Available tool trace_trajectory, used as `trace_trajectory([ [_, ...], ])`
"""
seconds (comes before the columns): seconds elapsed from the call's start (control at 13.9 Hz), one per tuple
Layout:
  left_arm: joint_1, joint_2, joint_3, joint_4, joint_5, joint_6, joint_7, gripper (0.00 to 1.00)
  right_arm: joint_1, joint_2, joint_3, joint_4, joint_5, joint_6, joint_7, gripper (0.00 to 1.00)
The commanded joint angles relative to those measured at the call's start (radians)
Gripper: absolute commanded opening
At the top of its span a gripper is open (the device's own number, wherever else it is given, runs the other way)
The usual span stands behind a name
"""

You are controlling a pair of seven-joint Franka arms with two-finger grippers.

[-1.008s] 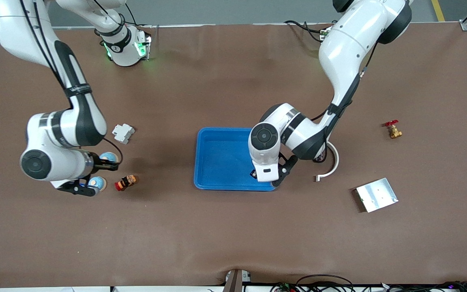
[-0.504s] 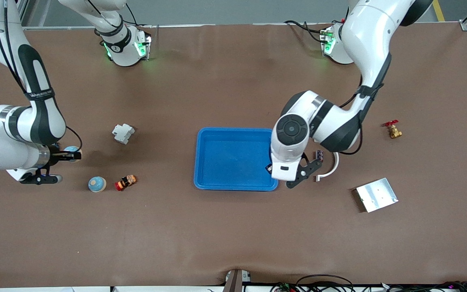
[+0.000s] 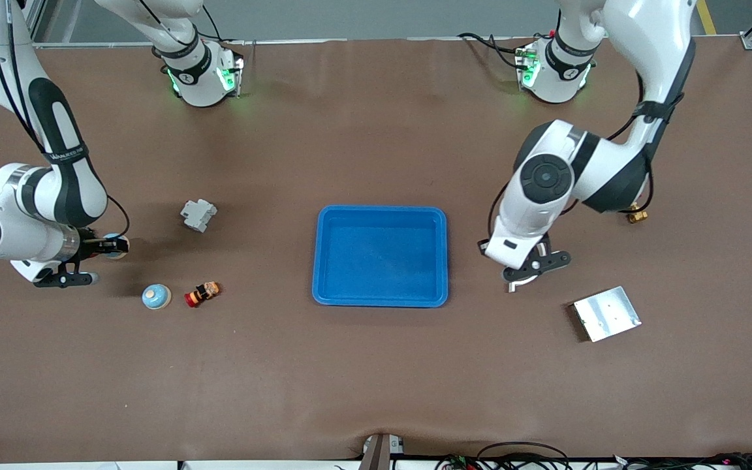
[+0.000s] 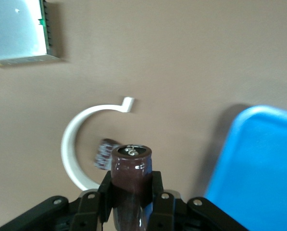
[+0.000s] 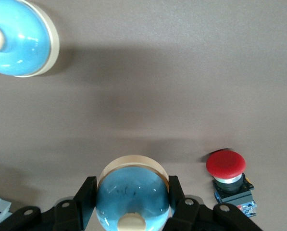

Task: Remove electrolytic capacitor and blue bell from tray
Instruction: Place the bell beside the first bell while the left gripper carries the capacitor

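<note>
Left gripper: fingers clamped on a dark brown cylindrical capacitor with a metal top, held upright. It hangs over bare table toward the left arm's end, above a white curved plastic piece and a second small dark capacitor lying inside that curve. A silver rectangular metal plate lies nearer the front camera than this spot. A brass valve with a red handle shows partly under the left arm.

Right gripper: fingers closed around a light blue domed bell with a cream rim. It is over the table at the right arm's end.

A second blue bell sits on the table, touching nothing. Under the right arm, close to the held bell, lies a red-capped push button. A grey plastic block lies farther from the front camera than both.

The blue rectangular plastic tray sits mid-table between the two grippers, with neither capacitor nor bell in it.
</note>
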Motion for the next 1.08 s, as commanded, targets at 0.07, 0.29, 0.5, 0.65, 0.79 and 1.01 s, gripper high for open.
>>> trace_trajectory([
  [0.07,0.076,-0.124,-0.010,-0.225,-0.017,0.157,0.153,0.00,-0.005,0.001,-0.008,-0.019,0.021,0.010,-0.009,0.47],
  [0.29,0.125,-0.144,-0.009,-0.334,-0.012,0.265,0.260,0.00,-0.009,0.012,-0.009,-0.019,0.021,0.013,-0.010,0.92],
  [0.5,0.181,-0.146,-0.009,-0.424,-0.003,0.400,0.334,0.00,-0.012,0.006,-0.009,0.010,0.024,-0.008,-0.004,1.00],
  [0.65,0.220,-0.146,-0.009,-0.461,-0.002,0.458,0.381,0.00,-0.009,0.006,-0.009,0.076,0.053,-0.076,-0.004,1.00],
  [0.79,0.261,-0.141,-0.009,-0.483,0.000,0.501,0.440,0.00,-0.008,0.004,-0.009,0.125,0.093,-0.119,-0.004,1.00],
  [1.01,0.326,-0.125,-0.009,-0.512,0.000,0.576,0.526,0.00,0.020,-0.026,-0.002,0.198,0.099,-0.215,0.011,1.00],
])
